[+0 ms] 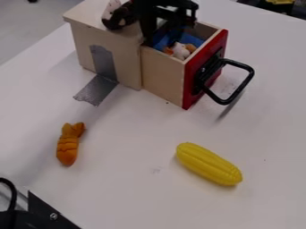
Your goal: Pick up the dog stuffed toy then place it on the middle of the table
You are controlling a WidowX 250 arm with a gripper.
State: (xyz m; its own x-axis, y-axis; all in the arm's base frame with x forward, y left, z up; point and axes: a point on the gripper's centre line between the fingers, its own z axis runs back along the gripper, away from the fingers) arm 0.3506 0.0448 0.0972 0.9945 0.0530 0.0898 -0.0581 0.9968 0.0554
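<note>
The black gripper (163, 36) hangs at the top over the pulled-out wooden drawer, its fingers apart. In the drawer, a small white and orange-brown stuffed toy (180, 50), which may be the dog, lies on blue material, just right of and below the gripper. Another plush, dark brown and white (119, 17), sits on top of the wooden box, left of the gripper and partly hidden by the arm. The white table (140, 134) spreads out in front of the box.
The wooden box (128, 58) has a red drawer front (192, 74) with a black handle (230, 99) sticking out to the right. A yellow corn toy (208, 164) lies at lower right, an orange toy (68, 144) at left. Black hardware (44, 214) occupies the lower-left corner.
</note>
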